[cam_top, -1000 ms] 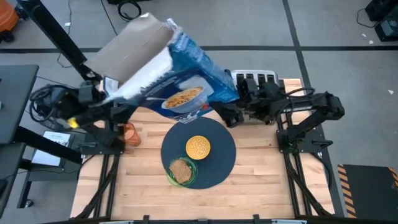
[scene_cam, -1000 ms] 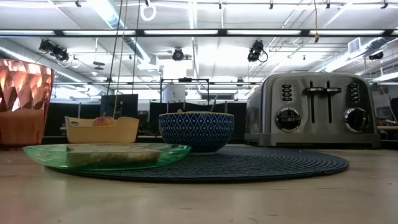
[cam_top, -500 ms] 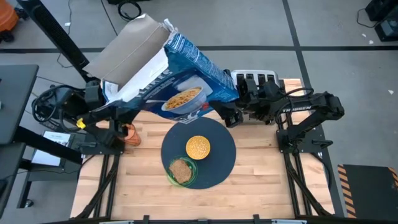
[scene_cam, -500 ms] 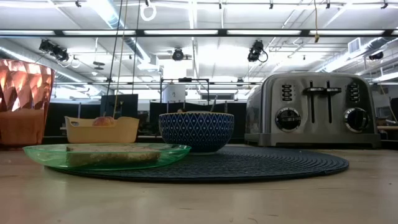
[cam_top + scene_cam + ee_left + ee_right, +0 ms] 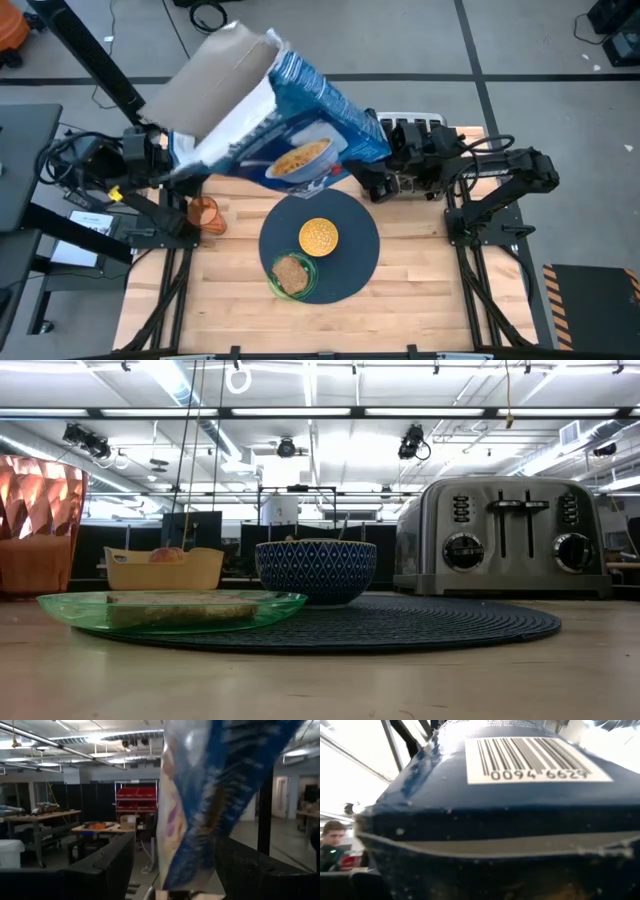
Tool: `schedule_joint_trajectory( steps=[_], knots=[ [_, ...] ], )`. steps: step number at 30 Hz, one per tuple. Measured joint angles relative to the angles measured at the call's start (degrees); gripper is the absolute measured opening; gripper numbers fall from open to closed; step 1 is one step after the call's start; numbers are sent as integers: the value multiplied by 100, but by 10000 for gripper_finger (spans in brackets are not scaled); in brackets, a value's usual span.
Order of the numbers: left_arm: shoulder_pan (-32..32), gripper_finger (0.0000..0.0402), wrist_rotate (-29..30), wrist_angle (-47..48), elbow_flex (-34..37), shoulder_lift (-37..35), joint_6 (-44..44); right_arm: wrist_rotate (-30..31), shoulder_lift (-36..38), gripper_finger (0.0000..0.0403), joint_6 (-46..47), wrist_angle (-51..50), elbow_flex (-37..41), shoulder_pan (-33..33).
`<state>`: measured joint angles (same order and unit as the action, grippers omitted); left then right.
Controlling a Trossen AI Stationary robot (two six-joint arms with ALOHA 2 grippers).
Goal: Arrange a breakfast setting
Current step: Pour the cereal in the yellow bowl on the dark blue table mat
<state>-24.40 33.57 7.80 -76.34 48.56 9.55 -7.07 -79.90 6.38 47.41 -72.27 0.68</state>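
Above the mat [image 5: 345, 250], the right arm's jaws pinch a blue cereal box [image 5: 300, 130], unseen from the low view.

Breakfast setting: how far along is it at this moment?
Done: the bowl of cereal and the green plate with toast sit on the round mat. In hand: the right arm holds the blue cereal box above the table. Left: putting the box away; the orange tumbler stands off the mat.

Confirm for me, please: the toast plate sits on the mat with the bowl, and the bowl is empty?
Not quite. The bowl holds cereal, as the high view shows. The toast plate does sit on the mat with it.
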Motion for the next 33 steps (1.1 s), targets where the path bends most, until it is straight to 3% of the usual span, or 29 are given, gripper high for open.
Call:
schedule_joint_trajectory(
  steps=[9,22,26,33],
  knots=[
    [0,257,-156,943,0,-266,-23,-52,367,305,-2,-1068,5,141],
    [1,256,-387,901,0,-32,-395,-385,740,302,161,-1410,15,-12],
    [19,256,-399,891,2,237,-628,-444,1031,301,265,-1164,382,-109],
    [146,256,-308,496,0,712,-759,-463,1924,300,636,-348,1675,-159]
  ],
)
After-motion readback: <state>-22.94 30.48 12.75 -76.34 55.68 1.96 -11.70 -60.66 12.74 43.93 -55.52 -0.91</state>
